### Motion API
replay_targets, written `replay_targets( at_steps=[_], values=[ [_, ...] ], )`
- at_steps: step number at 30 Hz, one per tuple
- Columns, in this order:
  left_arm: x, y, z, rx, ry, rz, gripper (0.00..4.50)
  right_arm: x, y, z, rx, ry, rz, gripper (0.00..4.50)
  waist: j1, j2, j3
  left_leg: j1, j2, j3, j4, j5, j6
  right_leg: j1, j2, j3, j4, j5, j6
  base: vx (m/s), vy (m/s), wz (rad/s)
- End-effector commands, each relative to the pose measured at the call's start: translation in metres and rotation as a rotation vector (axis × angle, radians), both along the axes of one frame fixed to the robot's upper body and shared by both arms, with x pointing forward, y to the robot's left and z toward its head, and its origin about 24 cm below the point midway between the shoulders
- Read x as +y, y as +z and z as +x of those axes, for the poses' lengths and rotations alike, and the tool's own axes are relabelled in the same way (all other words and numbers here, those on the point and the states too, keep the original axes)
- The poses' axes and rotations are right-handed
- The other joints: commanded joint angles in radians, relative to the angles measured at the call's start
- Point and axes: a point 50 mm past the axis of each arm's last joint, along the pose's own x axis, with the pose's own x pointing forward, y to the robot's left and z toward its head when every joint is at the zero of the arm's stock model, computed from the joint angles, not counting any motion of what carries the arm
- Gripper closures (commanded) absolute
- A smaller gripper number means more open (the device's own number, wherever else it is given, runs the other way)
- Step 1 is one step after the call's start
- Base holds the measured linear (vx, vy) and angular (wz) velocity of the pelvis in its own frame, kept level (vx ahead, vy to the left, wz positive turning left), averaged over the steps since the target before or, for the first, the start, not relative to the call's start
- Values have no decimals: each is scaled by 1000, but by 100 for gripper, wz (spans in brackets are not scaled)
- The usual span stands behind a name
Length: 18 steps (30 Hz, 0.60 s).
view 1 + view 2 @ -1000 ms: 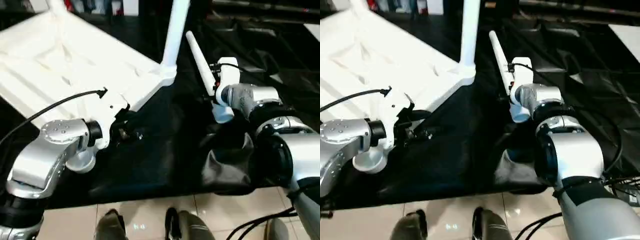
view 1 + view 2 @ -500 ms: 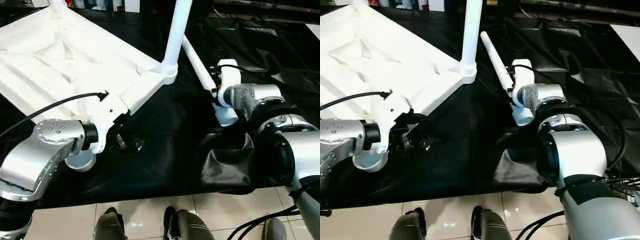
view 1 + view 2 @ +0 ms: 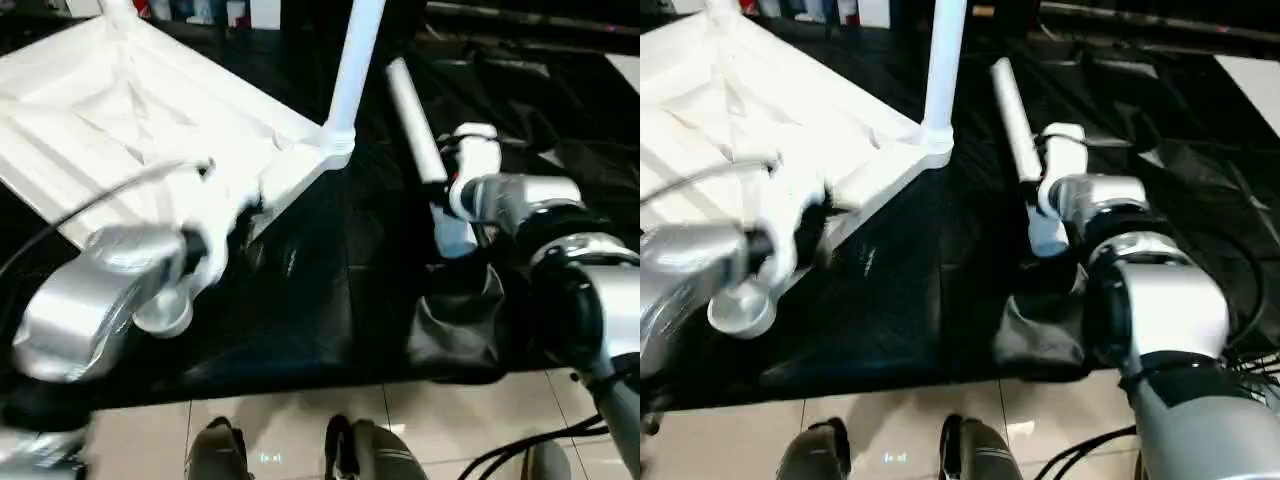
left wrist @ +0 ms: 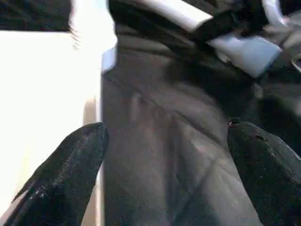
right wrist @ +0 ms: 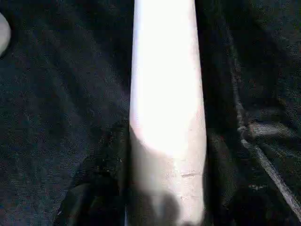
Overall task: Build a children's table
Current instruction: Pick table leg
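Large white plastic rectangular tabletop [image 3: 120, 120] lying underside up on black cloth-covered work surface [image 3: 330, 290], ribs showing, on robot's left. One long white tapered round leg [image 3: 352, 70] already standing upright in right corner socket [image 3: 337, 145]. Second loose white tapered leg [image 3: 415, 120] on the cloth, right of that corner, long axis running away from robot, far end pointing toward upper background. Right gripper [image 5: 164, 207] at its near end, black fingers either side of the shaft, closing on it; firm pinch not confirmed. Right arm clearly the nearer one. Left gripper [image 4: 174, 174] spread wide, holding nothing, over dark cloth just beside tabletop edge. Probable coming move: lift, tip upright, carry left toward an open socket.
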Motion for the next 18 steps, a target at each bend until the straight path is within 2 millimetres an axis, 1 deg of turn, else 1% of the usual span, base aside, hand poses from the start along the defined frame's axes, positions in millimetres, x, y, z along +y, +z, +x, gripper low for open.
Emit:
replay_targets(
  at_steps=[1,2,3,4,5,6,7,8,9,10,11,12,13,14,15,16,17,18],
  values=[
    [-2,-1,4,3,33,-4,0,-10,10,2,-60,-21,52,264,6,7,-123,11,5,11,-47,-13,35,92,-58,51,-43,57,-260,0,0,0],
    [-2,-1,4,3,33,-4,0,-10,10,2,-60,-21,52,265,6,7,-123,11,5,11,-47,-13,35,92,-58,51,-43,57,-260,0,0,0],
    [-11,1,9,-53,52,-49,0,-12,16,3,-111,-11,112,265,8,23,-135,9,5,6,-43,6,45,97,-60,49,-38,92,-271,0,0,0],
    [-14,2,10,-72,52,-71,0,-12,17,4,-133,0,138,265,9,18,-135,12,6,10,-40,5,55,93,-58,49,-41,111,-275,0,0,0],
    [-24,3,13,-123,52,-138,0,-13,22,4,-196,28,206,265,14,23,-140,7,5,8,-39,14,74,101,-58,50,-38,152,-293,0,0,0],
    [-26,4,13,-130,52,-149,0,-13,23,4,-206,32,217,265,17,19,-143,8,7,9,-37,18,87,100,-59,50,-37,173,-299,0,0,0],
    [-29,3,15,-129,57,-183,0,-13,24,3,-235,48,262,265,24,38,-155,10,7,4,-33,53,114,101,-59,46,-26,223,-334,0,0,0],
    [-32,4,18,-147,75,-216,0,-12,26,2,-282,74,318,265,23,40,-155,11,9,5,-32,51,124,99,-59,45,-31,229,-341,0,0,0],
    [-39,6,23,-132,90,-287,0,-13,27,-4,-367,142,373,265,29,30,-153,11,7,9,-31,36,147,103,-55,47,-38,247,-339,0,0,0],
    [-40,6,24,-126,94,-301,0,-13,28,-6,-384,157,383,266,33,38,-159,11,9,6,-29,44,153,107,-57,48,-32,264,-343,0,0,0],
    [-42,7,26,-115,98,-323,0,-12,28,-9,-407,183,396,266,38,31,-166,13,12,4,-28,60,166,105,-60,44,-30,266,-352,0,0,0],
    [-45,10,30,-131,132,-382,0,-11,27,-17,-437,227,444,266,41,36,-169,12,9,4,-27,61,170,106,-58,43,-31,252,-355,0,0,0],
    [-46,12,33,-137,146,-404,0,-10,27,-24,-459,255,477,266,51,37,-173,15,12,2,-27,38,166,109,-60,44,-38,212,-342,0,0,0],
    [-49,13,37,-134,143,-420,0,-8,27,-37,-512,305,546,266,54,36,-171,15,10,3,-29,33,166,108,-58,43,-44,188,-333,0,0,0],
    [-51,13,38,-137,119,-415,0,-8,27,-44,-527,314,575,266,65,36,-174,19,11,2,-31,20,159,106,-60,44,-45,151,-307,0,0,0],
    [-52,14,39,-140,106,-412,0,-8,26,-47,-532,316,589,266,62,34,-176,18,14,1,-33,6,149,101,-61,40,-49,100,-299,0,0,0],
    [-54,13,39,-94,98,-418,0,-8,26,-53,-558,322,606,266,62,32,-175,15,11,1,-35,-2,138,103,-60,39,-53,66,-288,0,0,0],
    [-54,13,39,-94,98,-418,0,-8,26,-53,-558,322,606,266,65,36,-176,20,14,2,-35,-27,117,96,-63,39,-57,8,-276,0,0,0]
  ],
)
